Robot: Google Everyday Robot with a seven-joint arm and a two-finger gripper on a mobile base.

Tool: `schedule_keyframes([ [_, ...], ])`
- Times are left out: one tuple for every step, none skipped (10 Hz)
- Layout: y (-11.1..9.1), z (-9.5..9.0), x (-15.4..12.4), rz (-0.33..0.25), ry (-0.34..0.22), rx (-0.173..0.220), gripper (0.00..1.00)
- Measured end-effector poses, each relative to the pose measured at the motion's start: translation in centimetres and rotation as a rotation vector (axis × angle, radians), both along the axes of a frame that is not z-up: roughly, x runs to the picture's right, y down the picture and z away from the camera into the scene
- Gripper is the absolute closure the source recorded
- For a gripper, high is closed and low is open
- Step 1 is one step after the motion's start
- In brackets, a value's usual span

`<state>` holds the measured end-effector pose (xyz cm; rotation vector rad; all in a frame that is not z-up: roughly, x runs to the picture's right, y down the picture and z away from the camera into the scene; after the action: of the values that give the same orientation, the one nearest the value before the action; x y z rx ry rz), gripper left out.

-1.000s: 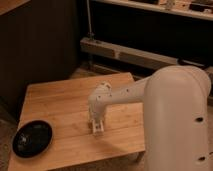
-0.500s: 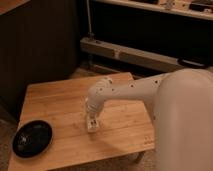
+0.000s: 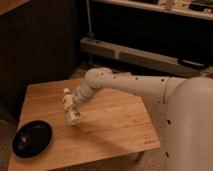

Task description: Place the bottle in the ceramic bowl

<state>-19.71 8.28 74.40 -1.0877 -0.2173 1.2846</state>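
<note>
The ceramic bowl (image 3: 31, 139) lies down and to the left of our hand (image 3: 72, 116), in the lower left of the frame, empty and near the counter's front left corner. The coming move turns on that diagonal. Our hand hangs left of the frame's centre, a little above the wood, and appears to be clenched on the bottle (image 3: 67, 101). The bottle's long axis is close to upright, cap uppermost and leaning slightly to the left. Hand and bowl are near each other but apart, with bare board between them. Our arm (image 3: 130, 84) reaches in from the right. The counter (image 3: 112, 125) is a low, pale wooden top. Behind it we see dark panelling and a long grey ledge (image 3: 135, 56).
</note>
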Motion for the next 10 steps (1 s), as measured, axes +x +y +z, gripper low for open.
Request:
schedule_keyframes([
  [0.2,-1.0,-1.8,0.008,-0.073,-0.014,1.00],
  [0.4,-1.8,-3.4,0.004,-0.117,-0.017,1.00],
  [0.8,-3.4,-6.0,-0.016,-0.184,-0.008,1.00],
  [0.8,-4.7,-7.3,-0.036,-0.214,0.009,1.00],
  [0.8,-5.7,-8.7,-0.057,-0.236,0.027,1.00],
  [1.2,-6.7,-10.4,-0.085,-0.261,0.050,1.00],
  [1.5,-7.3,-11.3,-0.111,-0.274,0.076,1.00],
  [1.9,-7.6,-12.0,-0.131,-0.268,0.089,1.00],
  [2.6,-7.3,-12.7,-0.145,-0.262,0.089,1.00],
  [3.2,-6.6,-13.0,-0.152,-0.254,0.086,1.00],
])
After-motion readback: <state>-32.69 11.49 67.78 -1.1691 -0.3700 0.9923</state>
